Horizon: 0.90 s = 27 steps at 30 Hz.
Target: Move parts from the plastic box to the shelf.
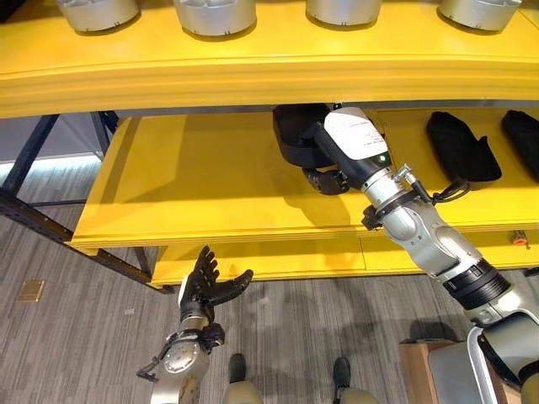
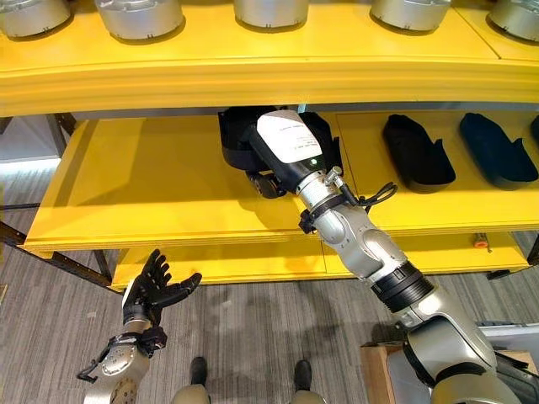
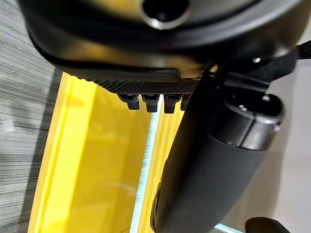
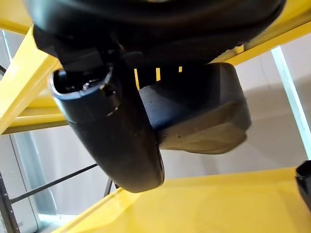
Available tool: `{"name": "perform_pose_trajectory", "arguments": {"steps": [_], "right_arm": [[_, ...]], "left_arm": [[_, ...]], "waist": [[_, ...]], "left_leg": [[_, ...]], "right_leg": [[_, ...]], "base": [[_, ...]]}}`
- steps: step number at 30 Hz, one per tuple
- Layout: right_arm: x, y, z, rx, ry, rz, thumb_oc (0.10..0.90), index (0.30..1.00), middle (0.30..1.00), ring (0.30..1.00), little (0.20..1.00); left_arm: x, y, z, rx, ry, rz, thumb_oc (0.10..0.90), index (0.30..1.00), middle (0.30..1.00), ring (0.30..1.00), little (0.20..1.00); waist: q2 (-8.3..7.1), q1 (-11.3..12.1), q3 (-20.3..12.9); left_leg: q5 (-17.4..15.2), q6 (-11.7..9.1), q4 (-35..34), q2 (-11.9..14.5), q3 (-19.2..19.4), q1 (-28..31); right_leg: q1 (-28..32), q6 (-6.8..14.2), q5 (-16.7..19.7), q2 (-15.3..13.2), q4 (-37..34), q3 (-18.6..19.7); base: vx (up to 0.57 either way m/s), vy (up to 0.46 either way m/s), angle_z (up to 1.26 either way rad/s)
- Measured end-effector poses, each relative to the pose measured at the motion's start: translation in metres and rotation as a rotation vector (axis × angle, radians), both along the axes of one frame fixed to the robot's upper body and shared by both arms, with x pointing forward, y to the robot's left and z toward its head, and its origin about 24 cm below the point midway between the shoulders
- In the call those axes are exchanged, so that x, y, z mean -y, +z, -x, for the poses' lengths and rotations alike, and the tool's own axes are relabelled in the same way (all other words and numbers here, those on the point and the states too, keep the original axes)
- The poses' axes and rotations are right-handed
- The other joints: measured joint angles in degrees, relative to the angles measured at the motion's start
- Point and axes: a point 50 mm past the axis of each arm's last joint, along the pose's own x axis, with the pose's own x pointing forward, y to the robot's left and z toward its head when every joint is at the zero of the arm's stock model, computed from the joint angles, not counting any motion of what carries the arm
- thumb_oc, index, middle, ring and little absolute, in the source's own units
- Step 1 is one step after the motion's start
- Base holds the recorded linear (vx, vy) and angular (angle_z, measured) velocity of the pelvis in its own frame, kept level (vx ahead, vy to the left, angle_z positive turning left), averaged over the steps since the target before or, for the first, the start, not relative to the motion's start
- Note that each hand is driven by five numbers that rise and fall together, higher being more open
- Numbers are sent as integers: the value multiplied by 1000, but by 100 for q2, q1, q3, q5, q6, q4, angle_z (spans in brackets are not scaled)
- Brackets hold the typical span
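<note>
Right hand reaches under the top board onto the middle yellow shelf at upper centre, its fingers and thumb curled round a black moulded part held above the shelf; the forearm slants up from the lower right, bearing a white label whose print cannot be read. Three more black parts lie along the shelf at right. Left hand hangs at lower left, fingers spread and empty, above grey floor. Silver round parts line the top shelf.

**Black part held above yellow shelf**

Right hand reaching onto the middle shelf, closed around a black part. Three more black parts right of it. Left hand below the shelf, fingers spread. Silver containers above.
</note>
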Motion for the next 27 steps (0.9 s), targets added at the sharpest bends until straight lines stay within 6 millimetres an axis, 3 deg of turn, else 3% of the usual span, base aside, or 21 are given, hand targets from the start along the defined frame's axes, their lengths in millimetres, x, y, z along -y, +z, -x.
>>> {"name": "perform_pose_trajectory", "arguments": {"steps": [5, 10, 14, 16, 19, 21, 24, 27], "right_arm": [[-11, -3, -8, -28, 8, -26, 400, 300, 300, 300, 300], [-11, -7, -17, -54, -25, -2, 400, 300, 300, 300, 300], [-10, 8, -31, -41, -60, 9, 400, 300, 300, 300, 300], [-7, 4, -36, -71, -86, 8, 400, 300, 300, 300, 300], [-7, -1, -50, -118, -134, 12, 400, 300, 300, 300, 300], [-9, 5, -55, -115, -155, -13, 400, 300, 300, 300, 300], [-11, 23, -57, -69, -155, -32, 400, 300, 300, 300, 300], [-8, 27, -58, -47, -167, -42, 400, 300, 300, 300, 300]], "left_arm": [[-4, -2, 4, -15, -9, -17, 900, 1000, 1000, 1000, 1000], [-13, -1, 6, -22, -20, -43, 900, 1000, 1000, 1000, 1000], [-16, 5, 1, -2, -43, -70, 900, 1000, 1000, 1000, 1000], [-14, 3, 1, -9, -54, -67, 900, 1000, 1000, 1000, 1000], [-11, 3, -1, -11, -87, -77, 900, 1000, 1000, 1000, 1000], [-13, 8, -5, 7, -99, -95, 900, 1000, 1000, 1000, 1000], [-17, 15, -9, 31, -106, -123, 900, 1000, 1000, 1000, 1000], [-18, 13, -6, 19, -104, -123, 900, 1000, 1000, 1000, 1000]], "waist": [[-3, 111, -9], [-14, 319, -18], [-17, 371, -22], [-31, 445, -14], [-79, 502, 12], [-182, 532, 71], [-289, 627, 219], [-281, 633, 422]], "left_leg": [[-44, 1, -90, -141, -108, -11], [-49, 1, -66, -189, -127, -93], [-115, 34, 555, -293, -335, -881], [-180, 49, 726, -343, -402, -959], [-553, 32, 1469, -419, -521, -1298], [-776, 32, 1946, -444, -601, -1593], [-1066, 25, 2646, -440, -650, -2092], [-1280, 35, 3123, -452, -736, -2283]], "right_leg": [[-5, 49, 3, -167, 45, -75], [-76, 69, -14, -238, 125, -99], [-958, 110, -381, -355, 1146, -109], [-1101, 124, -572, -445, 1515, -107], [-1413, 65, -1028, -571, 2338, -69], [-1752, 46, -1303, -636, 2896, 9], [-2249, 7, -1538, -665, 3540, 137], [-2347, 18, -1674, -710, 3865, 182]], "base": [[21, -13, 13], [-37, -11, 7], [-118, -12, 18], [-96, -3, 14], [-101, 17, 14], [-88, 23, 7], [-30, 25, -6], [-63, 54, 3]]}}
